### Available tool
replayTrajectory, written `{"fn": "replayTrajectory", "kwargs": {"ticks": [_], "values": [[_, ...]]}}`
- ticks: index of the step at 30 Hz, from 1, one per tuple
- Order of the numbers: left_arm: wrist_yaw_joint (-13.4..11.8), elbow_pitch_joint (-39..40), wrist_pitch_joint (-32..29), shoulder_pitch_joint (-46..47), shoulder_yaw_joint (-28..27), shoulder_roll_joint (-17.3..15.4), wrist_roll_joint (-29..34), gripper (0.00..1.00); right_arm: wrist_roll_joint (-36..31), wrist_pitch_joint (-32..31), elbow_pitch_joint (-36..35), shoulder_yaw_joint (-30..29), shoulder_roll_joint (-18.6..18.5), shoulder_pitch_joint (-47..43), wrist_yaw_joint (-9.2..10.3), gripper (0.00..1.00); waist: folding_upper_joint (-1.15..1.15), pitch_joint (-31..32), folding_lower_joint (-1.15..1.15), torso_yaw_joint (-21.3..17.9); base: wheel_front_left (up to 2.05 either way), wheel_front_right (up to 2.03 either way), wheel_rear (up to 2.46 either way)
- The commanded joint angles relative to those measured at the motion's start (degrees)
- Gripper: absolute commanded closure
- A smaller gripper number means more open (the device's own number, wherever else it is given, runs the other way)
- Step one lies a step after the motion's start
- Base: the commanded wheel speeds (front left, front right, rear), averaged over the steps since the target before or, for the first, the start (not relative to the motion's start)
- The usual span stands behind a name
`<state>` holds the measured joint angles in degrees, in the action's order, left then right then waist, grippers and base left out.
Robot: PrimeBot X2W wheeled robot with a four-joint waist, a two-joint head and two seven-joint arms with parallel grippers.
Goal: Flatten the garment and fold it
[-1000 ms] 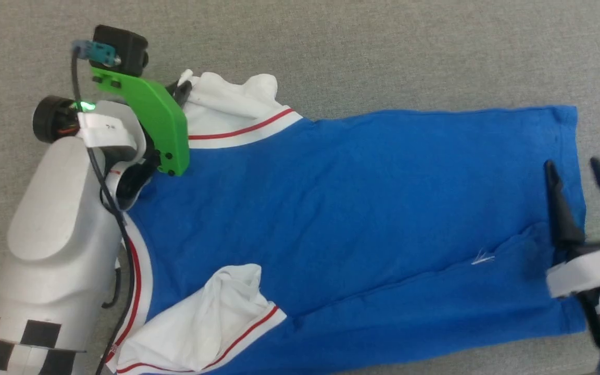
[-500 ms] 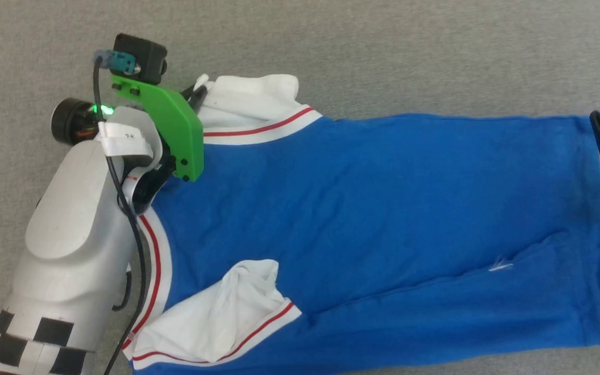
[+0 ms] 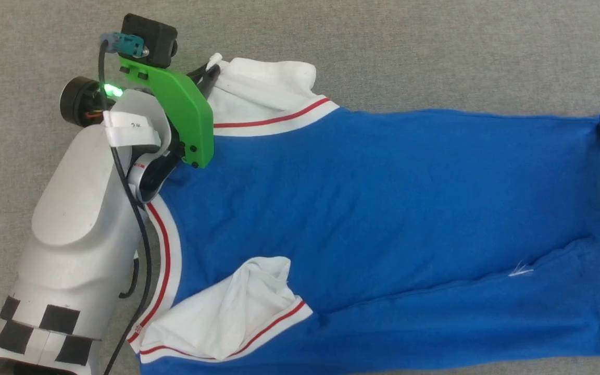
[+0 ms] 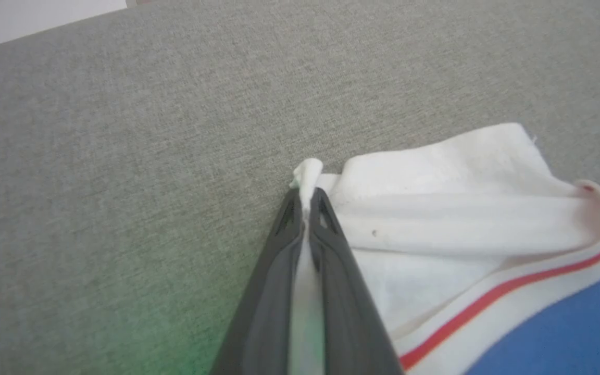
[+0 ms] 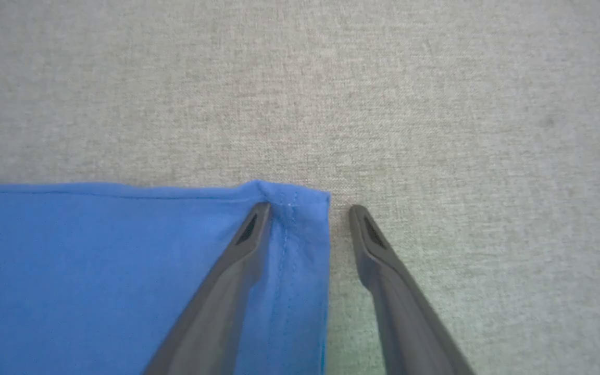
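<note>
A grey woven surface [image 3: 435, 47] spreads flat, with a white patch [image 4: 45, 15] beyond its far edge

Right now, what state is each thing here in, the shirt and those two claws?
Bright blue jersey T-shirt with white sleeves: spread out, unfolded, creased near hem.
Far white sleeve: crumpled, tip pinched.
Near white sleeve: bunched up.
Left claw: shut on far sleeve's tip.
Right claw: open, straddling hem corner.
</note>
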<state>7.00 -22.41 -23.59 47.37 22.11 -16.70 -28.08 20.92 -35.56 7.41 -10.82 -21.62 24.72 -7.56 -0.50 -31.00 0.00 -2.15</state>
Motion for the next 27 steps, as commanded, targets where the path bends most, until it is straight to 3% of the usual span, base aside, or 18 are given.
{"fn": "replayTrajectory", "kwargs": {"ticks": [1,15,23,27], "values": [[-0.1,-0.6,0.8,0.6,0.0,-0.4,-0.6,1.0,0.3,-0.7,1.0,0.4,0.7,0.1,0.08,1.0,0.5,0.0,0.0,0.1,0.0,0.0,0.0],[0.1,1.4,17.3,-0.3,-4.7,-0.3,-2.6,1.0,0.4,4.4,0.0,0.3,-0.1,1.1,0.08,1.0,0.5,2.6,0.0,0.9,0.0,0.0,0.0],[0.3,6.0,22.6,-6.7,-4.0,-1.8,-3.2,1.0,1.3,6.4,-1.5,0.7,-0.5,-2.2,0.08,1.0,0.5,6.4,0.0,1.8,0.0,0.0,0.0],[0.2,11.9,25.7,-14.0,-3.5,-2.9,-3.4,1.0,2.8,8.9,-3.9,0.9,-0.3,-6.3,0.08,1.0,0.5,8.7,0.0,2.5,0.0,0.0,0.0]]}}
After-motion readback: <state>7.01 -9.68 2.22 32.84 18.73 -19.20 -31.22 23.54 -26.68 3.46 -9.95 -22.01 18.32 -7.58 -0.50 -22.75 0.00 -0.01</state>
